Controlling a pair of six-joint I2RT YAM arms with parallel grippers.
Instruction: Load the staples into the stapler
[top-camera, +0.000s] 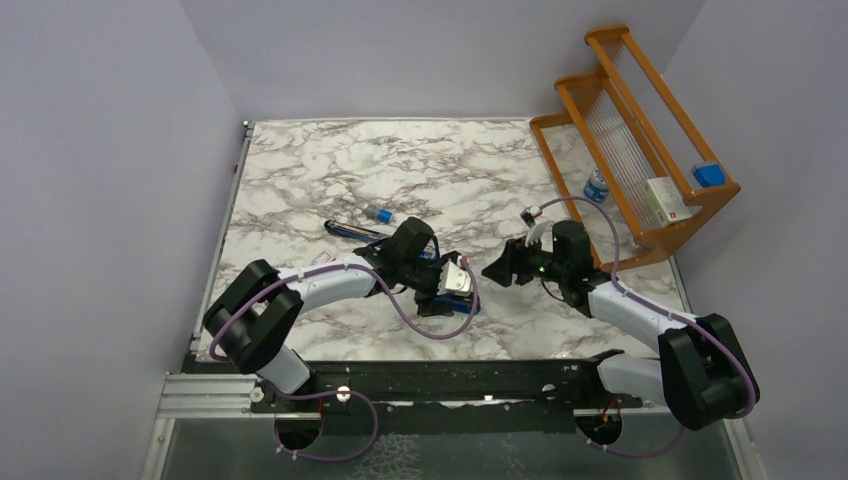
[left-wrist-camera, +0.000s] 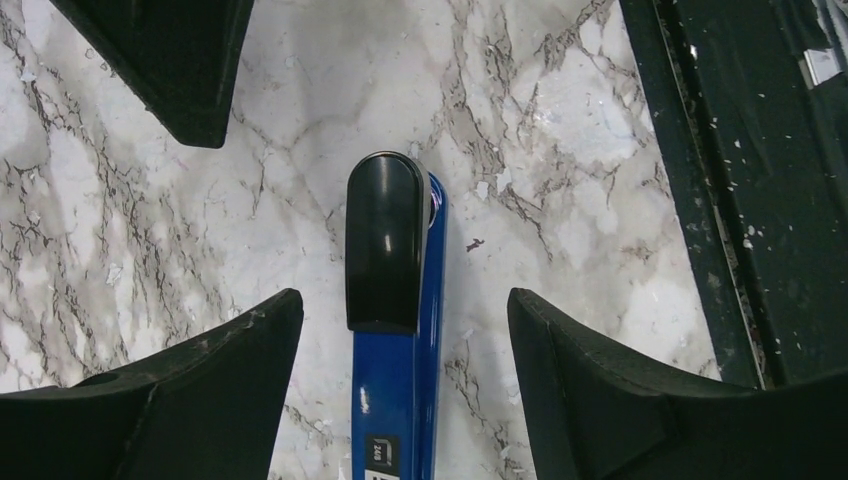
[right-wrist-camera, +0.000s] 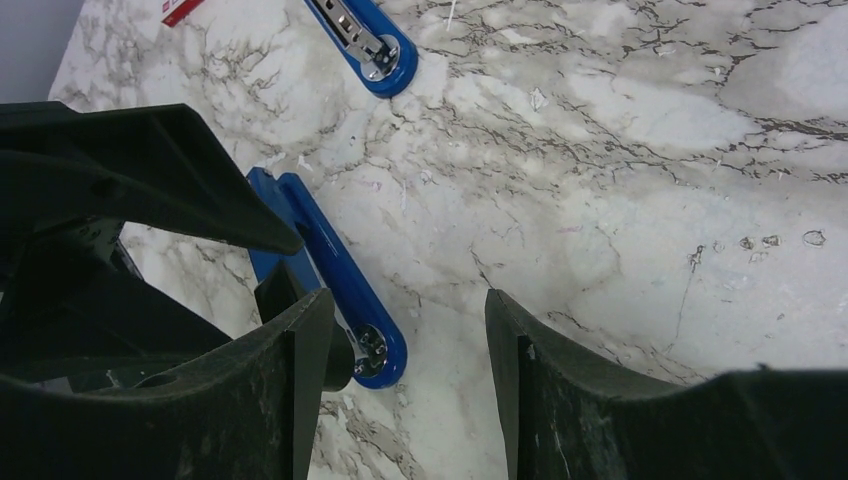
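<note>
A blue stapler (left-wrist-camera: 395, 400) with a black top cap lies flat on the marble table, its front end with the metal anvil (right-wrist-camera: 372, 350) showing in the right wrist view. My left gripper (left-wrist-camera: 405, 330) hangs over it, open, one finger on each side and neither touching. In the top view that gripper (top-camera: 443, 298) is at mid-table. My right gripper (top-camera: 497, 270) is open and empty just right of the stapler's front end, fingers (right-wrist-camera: 560, 390) above bare marble. A small red-labelled staples box (right-wrist-camera: 180, 10) lies far off; no loose staple strips are visible.
A second blue stapler (top-camera: 352, 231) lies opened, metal channel up (right-wrist-camera: 362, 42), left of centre. A small blue-capped cylinder (top-camera: 378, 213) sits behind it. The wooden rack (top-camera: 640, 120) at the back right holds a white box (top-camera: 668, 200), a blue item (top-camera: 708, 175) and a bottle (top-camera: 597, 186).
</note>
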